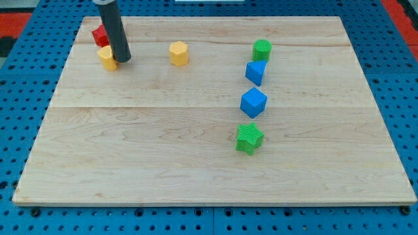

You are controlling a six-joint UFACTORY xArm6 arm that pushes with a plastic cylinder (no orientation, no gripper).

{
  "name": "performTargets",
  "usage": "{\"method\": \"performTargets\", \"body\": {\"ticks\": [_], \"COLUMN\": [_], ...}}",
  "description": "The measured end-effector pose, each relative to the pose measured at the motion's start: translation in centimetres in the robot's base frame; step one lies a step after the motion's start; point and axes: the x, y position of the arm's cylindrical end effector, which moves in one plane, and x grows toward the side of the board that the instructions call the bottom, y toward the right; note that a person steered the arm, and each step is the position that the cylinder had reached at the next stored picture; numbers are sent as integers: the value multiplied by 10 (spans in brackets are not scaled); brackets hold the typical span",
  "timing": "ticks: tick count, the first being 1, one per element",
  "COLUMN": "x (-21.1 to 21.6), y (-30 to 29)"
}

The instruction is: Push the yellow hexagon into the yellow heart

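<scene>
The yellow hexagon (178,53) sits near the view's top, left of centre. The yellow heart (107,58) lies at the top left, partly hidden behind my rod. My tip (123,60) rests on the board right against the heart's right side, well to the left of the hexagon. A gap of bare wood separates the hexagon from my tip.
A red block (100,34) sits just above the heart, partly hidden by the rod. On the right stand a green cylinder (262,49), two blue blocks (255,72) (253,102) and a green star (249,138). The wooden board (130,163) lies on blue pegboard.
</scene>
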Motion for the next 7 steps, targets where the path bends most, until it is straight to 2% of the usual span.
{"method": "performTargets", "body": {"ticks": [4, 5, 6, 7], "x": [-2, -36, -48, -8], "y": [-25, 32, 93, 118]}}
